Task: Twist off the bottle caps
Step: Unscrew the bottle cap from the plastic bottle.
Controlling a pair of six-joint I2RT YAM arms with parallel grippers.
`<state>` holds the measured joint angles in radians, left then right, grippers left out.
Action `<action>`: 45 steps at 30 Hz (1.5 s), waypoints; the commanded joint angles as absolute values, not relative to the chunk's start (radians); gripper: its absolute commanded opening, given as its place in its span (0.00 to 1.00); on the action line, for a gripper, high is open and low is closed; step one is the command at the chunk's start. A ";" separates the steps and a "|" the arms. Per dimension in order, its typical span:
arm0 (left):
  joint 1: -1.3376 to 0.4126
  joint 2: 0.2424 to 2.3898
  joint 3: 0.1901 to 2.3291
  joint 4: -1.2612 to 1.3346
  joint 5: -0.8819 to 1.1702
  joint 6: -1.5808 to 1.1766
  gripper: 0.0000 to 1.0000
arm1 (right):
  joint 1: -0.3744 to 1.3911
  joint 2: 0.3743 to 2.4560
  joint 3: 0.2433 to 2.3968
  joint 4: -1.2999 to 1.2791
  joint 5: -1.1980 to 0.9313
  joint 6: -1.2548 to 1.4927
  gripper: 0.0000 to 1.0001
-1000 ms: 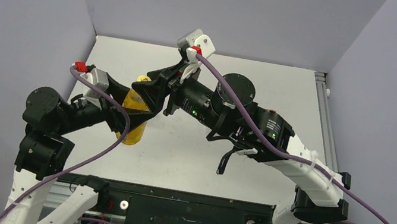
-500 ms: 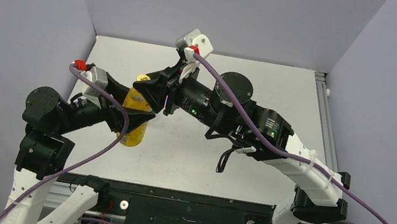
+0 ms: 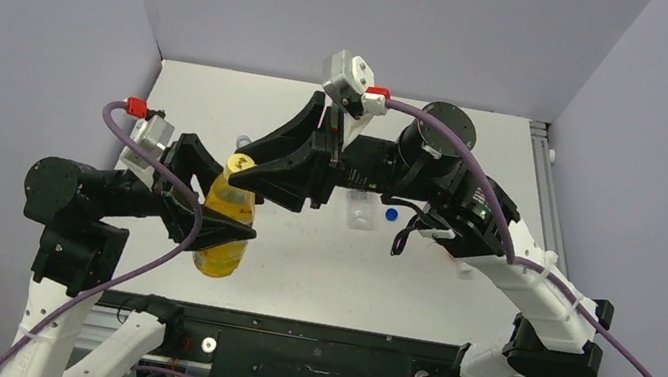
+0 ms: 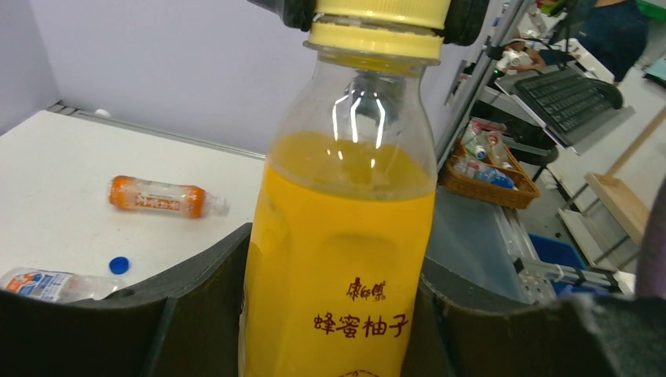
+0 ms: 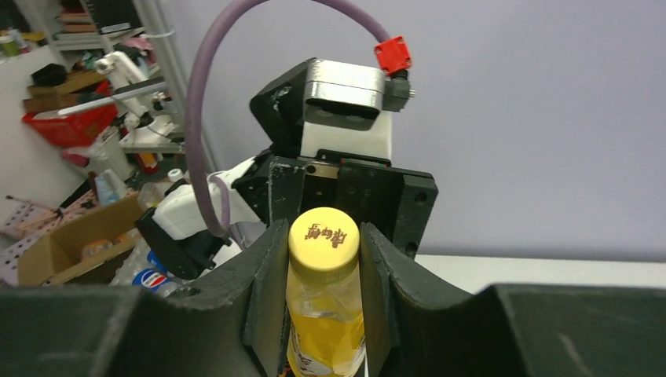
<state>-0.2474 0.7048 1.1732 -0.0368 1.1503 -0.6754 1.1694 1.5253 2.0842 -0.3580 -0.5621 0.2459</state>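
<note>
Gripping the yellow juice bottle round its fat middle with the left gripper, up off the table, on the near left side. Pinching the yellow cap from both sides with the right gripper, closed snug on it. Looks like twisting time, with the cap not off yet.

To do it well: hold the bottle body firm with the left, to stop it from spinning along. Squeeze the cap hard enough to avoid slipping, but not hard enough to crush. Turn the right wrist round the middle of the cap, straight in line with the neck. Lift a tiny bit while turning, to follow the thread up. Hold the bottle upright to avoid spilling juice.

Elsewhere on the table, lying down: an orange bottle and a clear bottle, with a loose blue cap just beside the clear one.
</note>
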 commanded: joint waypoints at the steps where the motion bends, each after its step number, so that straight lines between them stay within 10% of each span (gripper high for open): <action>1: -0.243 0.703 1.202 0.152 1.190 -0.829 0.03 | 1.169 1.466 2.078 -0.317 -0.823 0.252 0.00; 5: -0.243 0.694 1.207 0.148 1.201 -0.829 0.03 | 1.142 1.472 2.073 -0.343 -0.819 0.231 0.00; 7: -0.243 0.692 1.209 0.129 1.202 -0.806 0.04 | 1.128 1.468 2.074 -0.359 -0.756 0.230 0.15; 10: -0.244 0.689 1.208 0.071 1.181 -0.723 0.05 | 1.138 1.455 2.078 -0.393 -0.454 0.218 0.70; 18: -0.242 0.697 1.264 -0.354 0.991 -0.258 0.12 | 1.331 1.512 2.166 -0.477 0.133 0.141 0.80; 34: -0.242 0.686 1.257 -0.362 0.896 -0.200 0.14 | 1.358 1.636 2.284 -0.549 0.210 0.185 0.53; 45: -0.242 0.698 1.236 -0.304 0.919 -0.300 0.13 | 1.332 1.577 2.216 -0.498 0.115 0.175 0.07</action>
